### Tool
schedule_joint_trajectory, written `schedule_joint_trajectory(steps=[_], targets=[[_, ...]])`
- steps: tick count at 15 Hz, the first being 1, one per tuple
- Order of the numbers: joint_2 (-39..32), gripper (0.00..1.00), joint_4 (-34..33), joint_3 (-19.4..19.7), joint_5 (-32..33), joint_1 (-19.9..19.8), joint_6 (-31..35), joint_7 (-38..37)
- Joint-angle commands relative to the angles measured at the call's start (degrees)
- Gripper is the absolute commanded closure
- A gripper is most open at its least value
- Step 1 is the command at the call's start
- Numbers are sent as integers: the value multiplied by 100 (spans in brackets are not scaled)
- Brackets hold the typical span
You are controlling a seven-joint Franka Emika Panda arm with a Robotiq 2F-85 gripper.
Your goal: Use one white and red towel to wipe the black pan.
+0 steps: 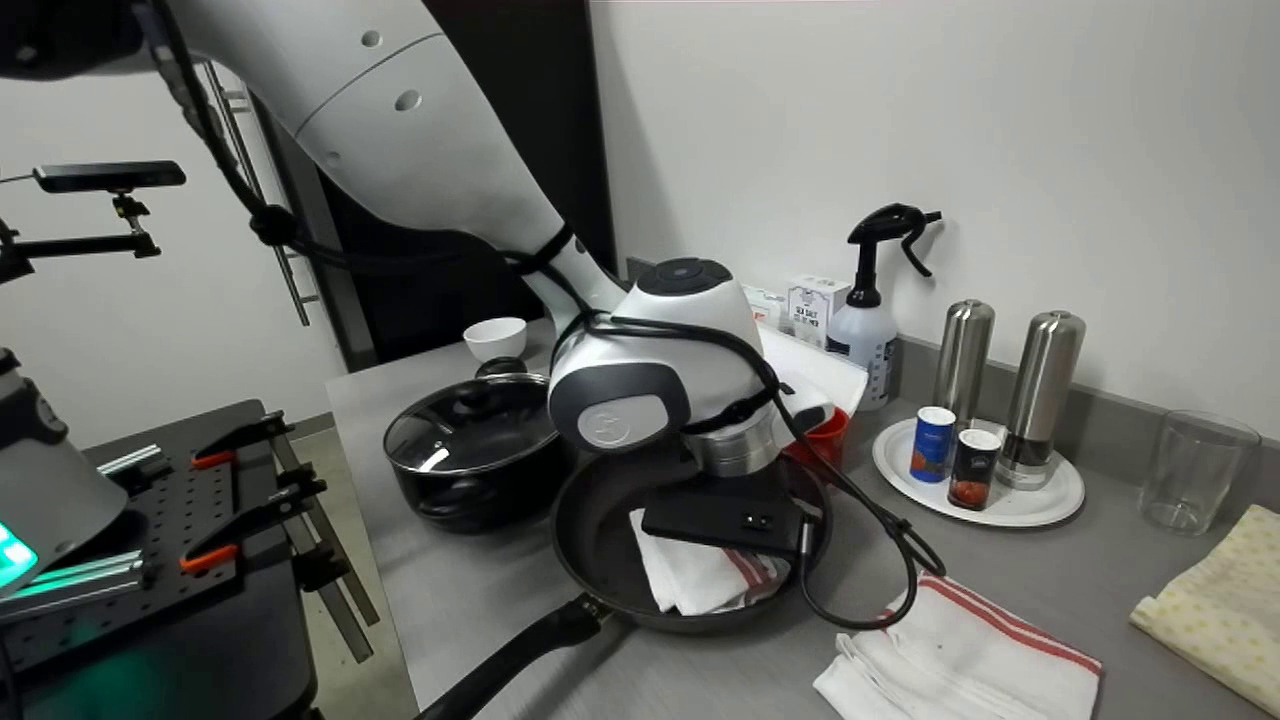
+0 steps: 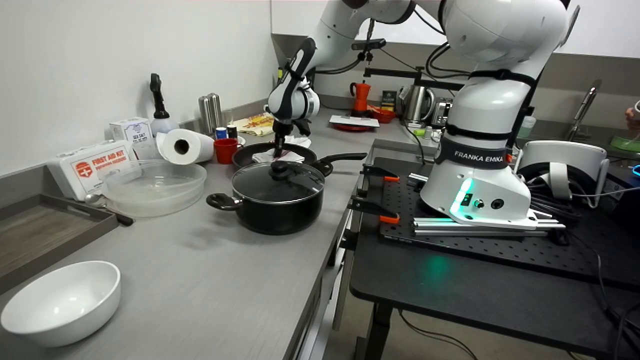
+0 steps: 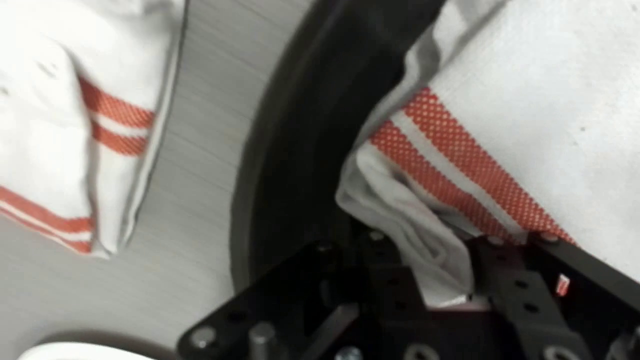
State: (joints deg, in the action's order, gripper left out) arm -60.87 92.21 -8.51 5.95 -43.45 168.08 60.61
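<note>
Gripper: the black two-fingered gripper [image 3: 436,260] points down into the wide, shallow, round black frying pan [image 1: 600,535] and is pinching a bunched fold of the soft white cloth towel with red stripes [image 3: 550,125]. Wrist view: the fold fills the space between the fingers [image 3: 510,295], one finger against each side. In an exterior view the fingertips are hidden behind dark wrist hardware [image 1: 722,512].

Towel position: inside the pan, crumpled, covering part of its floor. Wrist view shows a band of bare black pan between cloth and rim.

Pan position: on the grey countertop [image 2: 210,285]; its long straight black handle [image 1: 515,658] leaves the frame at the lower edge in an exterior view.

Second towel: a matching folded white cloth with red stripes [image 1: 970,655], on the countertop beside the pan, apart from it.

Nearby: deep round black pot [image 2: 280,215] with knobbed glass lid [image 2: 250,182] on, just beside the pan; whether they touch cannot be told. A small red cup [image 2: 226,151] stands near the pan. A round white plate [image 1: 893,450] carries a blue cylindrical container [image 1: 932,450] and a black one [image 1: 973,475], both white-topped.
</note>
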Motion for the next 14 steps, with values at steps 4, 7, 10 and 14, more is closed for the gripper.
schedule_joint_trajectory(steps=[4, 7, 10, 14], targets=[[-102, 97, 60, -112, 57, -436, 151, 78], [-95, 97, 216, -126, 151, -323, 217, 107], [-1, 97, 637, -179, 396, -189, 473, 251], [151, 97, 1228, -187, 841, -13, 905, 374]])
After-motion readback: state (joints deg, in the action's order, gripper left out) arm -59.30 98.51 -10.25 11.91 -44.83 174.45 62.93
